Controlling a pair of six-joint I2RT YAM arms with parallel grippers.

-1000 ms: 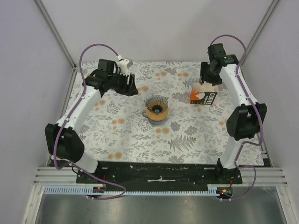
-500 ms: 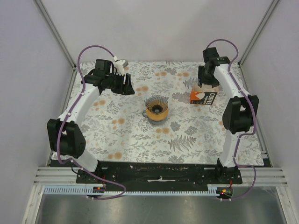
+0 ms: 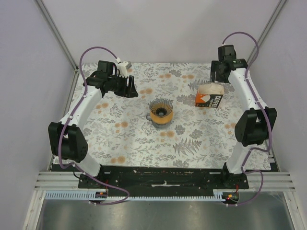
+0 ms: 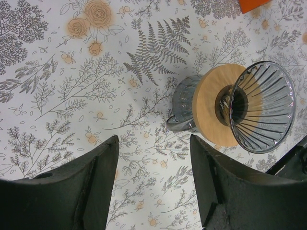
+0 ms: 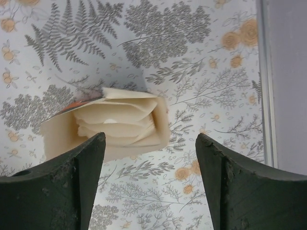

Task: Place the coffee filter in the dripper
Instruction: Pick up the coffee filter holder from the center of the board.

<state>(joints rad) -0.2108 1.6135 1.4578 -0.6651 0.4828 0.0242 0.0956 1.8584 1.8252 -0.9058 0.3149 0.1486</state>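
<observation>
Table (image 3: 192, 139): white cloth with grey fern and orange rose print; plain pale walls (image 3: 158, 28) around.
Clear see-through ribbed cone dripper (image 3: 161, 109): mid-table, upright, axis vertical, mouth up, seated on flat tan ring (image 4: 211, 110).
White paper coffee filter (image 5: 115, 122): right of dripper, stacked in open-topped orange, white and black carton (image 3: 209, 99), edges upward.
Left fingers (image 4: 72, 191): left of dripper, spread, empty.
Right fingers (image 5: 53, 191): right of dripper, over carton, spread, empty.

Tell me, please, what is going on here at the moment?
Two robot arms are working over a flowered table. The right gripper hovers open above the opened carton, where the white filters sit stacked; it holds nothing. The left gripper, also open and empty, hangs off to one side of the dripper, which sits on a tan ring atop a glass cup. No filter is in the dripper yet.
</observation>
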